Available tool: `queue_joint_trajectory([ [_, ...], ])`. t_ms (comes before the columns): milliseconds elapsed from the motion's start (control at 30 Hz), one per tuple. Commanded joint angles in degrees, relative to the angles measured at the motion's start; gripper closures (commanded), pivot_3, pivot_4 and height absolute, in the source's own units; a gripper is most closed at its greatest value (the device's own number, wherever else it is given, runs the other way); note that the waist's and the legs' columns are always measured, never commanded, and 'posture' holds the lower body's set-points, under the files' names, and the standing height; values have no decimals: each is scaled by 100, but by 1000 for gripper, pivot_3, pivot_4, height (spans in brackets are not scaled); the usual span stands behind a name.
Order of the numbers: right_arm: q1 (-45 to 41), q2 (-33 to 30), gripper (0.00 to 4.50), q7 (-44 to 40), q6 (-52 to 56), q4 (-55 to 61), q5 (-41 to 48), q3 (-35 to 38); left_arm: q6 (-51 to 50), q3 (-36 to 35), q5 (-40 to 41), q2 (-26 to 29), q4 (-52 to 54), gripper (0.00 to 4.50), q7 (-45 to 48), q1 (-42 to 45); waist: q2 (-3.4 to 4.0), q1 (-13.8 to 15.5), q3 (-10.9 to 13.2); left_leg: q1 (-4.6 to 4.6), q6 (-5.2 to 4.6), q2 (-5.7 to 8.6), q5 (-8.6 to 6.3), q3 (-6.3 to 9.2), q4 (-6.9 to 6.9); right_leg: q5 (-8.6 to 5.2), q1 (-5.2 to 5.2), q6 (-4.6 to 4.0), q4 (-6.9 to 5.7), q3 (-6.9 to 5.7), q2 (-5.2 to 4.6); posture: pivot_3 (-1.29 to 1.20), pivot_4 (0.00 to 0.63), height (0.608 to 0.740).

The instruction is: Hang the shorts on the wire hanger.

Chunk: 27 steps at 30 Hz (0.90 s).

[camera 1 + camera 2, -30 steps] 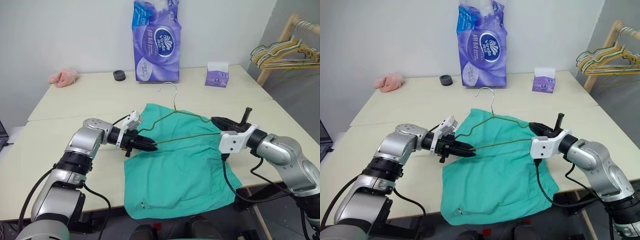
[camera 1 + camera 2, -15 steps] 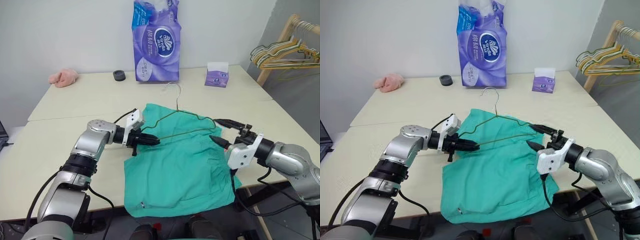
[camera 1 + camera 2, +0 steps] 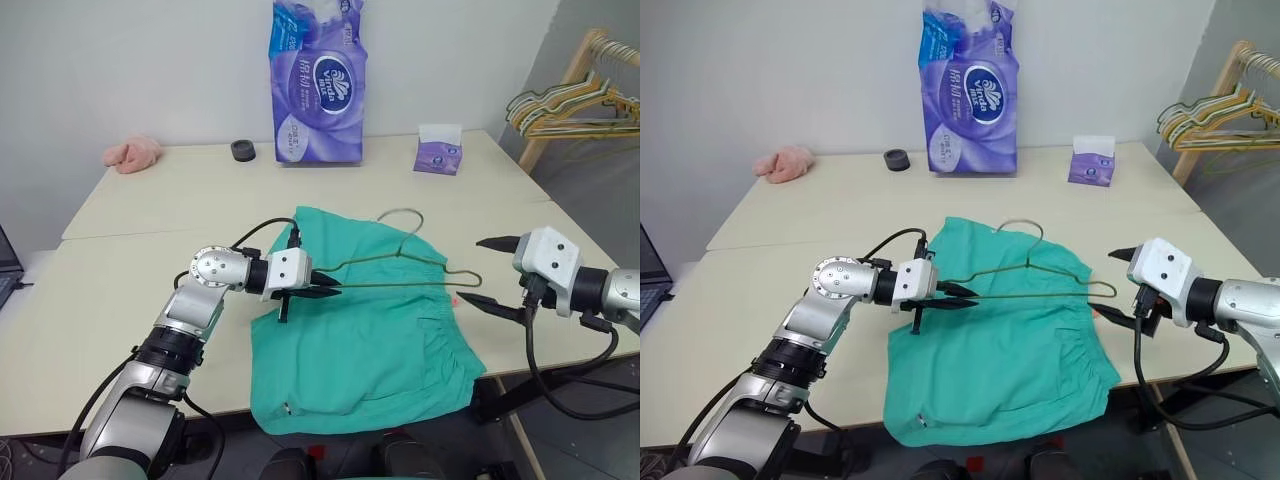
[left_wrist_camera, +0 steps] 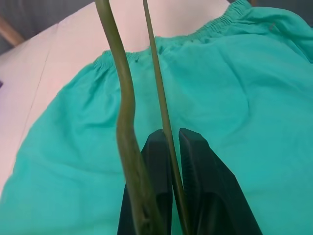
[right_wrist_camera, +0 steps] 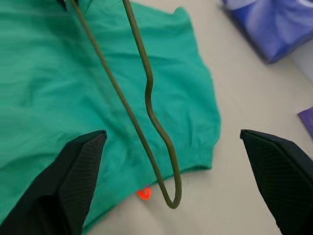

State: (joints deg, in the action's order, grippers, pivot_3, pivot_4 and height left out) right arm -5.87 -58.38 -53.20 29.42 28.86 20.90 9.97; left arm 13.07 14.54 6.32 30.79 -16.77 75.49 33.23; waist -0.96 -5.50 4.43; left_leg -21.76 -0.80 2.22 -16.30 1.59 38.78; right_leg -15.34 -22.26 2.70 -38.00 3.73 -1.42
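Shorts [image 3: 365, 335] lie spread flat on the tabletop [image 3: 130, 270], reaching to its near edge. In the left eye view, the wire hanger [image 3: 400, 270] is held above them, roughly level, hook [image 3: 400, 215] pointing away from the robot. The left gripper [image 3: 320, 291] is clamped on one end of the hanger's bottom bar. The right gripper [image 3: 490, 272] stands spread wide just beyond the hanger's other end, holding nothing.

In the right eye view, the same arrangement shows: the hanger is carried at one end, its free corner hanging between the right gripper's spread fingers without touching either. A tissue pack [image 3: 973, 90], a small tissue box [image 3: 1091, 160], a black ring [image 3: 897, 159] and a pink cloth [image 3: 785, 162] sit well apart at the far side of the tabletop.

In the left wrist view, the fingers [image 4: 156, 196] are nearly together with the thin wire pinched between them; the elastic waistband [image 4: 171, 46] lies beyond.

In the right wrist view, the hanger's rounded corner hangs free over the edge of the shorts, beside an orange spot [image 5: 144, 194].

Risks, as a judgement:
- A one-point pinch on thin wire may let the hanger rotate or sag.
- The free corner may snag the fabric and drag the shorts toward the tabletop edge.
- The shorts are not yet on the hanger, and threading them through needs one layer lifted clear.
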Motion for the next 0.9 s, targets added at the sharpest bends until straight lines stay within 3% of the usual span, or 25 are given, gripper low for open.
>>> queue_joint_trajectory([
  [33, -136, -206, 0, -144, 332, 322, 84, -207, 230, 41, -15, 6, 115, 4462, 56, 147, 1, -3, 0, 0, 0, 0, 0, 0, 0, 0, 0, 0, 0, 0, 0, -190, 70, 740],
  [400, -921, -379, 0, -667, 417, -278, -559, -1648, 370, 221, -30, -64, 244, 4480, 204, 171, 1, -21, 1, -1, 0, 1, 0, -4, 1, 0, -1, 1, 4, 0, 0, -185, 69, 740],
  [500, -1096, -430, 588, -860, 563, -371, -578, -1831, 447, 264, -62, -54, 245, 4480, 220, 182, 1, -22, 2, -1, 0, 0, 0, -3, 1, 0, -2, 1, 4, -1, 0, -185, 69, 740],
  [867, -1224, -408, 4440, -991, 882, -390, -779, -2181, 475, 317, -23, -128, 268, 4481, 203, 198, 3, -21, 3, -2, 0, 0, 0, -1, 0, 0, -3, 1, 3, -1, -1, -182, 72, 740],
  [900, -1226, -385, 4500, -960, 881, -399, -805, -2182, 428, 327, 31, -132, 318, 4481, 246, 180, 3, -21, 3, -2, 0, -1, 0, -1, 0, 0, -3, 1, 3, -2, -1, -182, 71, 740],
])
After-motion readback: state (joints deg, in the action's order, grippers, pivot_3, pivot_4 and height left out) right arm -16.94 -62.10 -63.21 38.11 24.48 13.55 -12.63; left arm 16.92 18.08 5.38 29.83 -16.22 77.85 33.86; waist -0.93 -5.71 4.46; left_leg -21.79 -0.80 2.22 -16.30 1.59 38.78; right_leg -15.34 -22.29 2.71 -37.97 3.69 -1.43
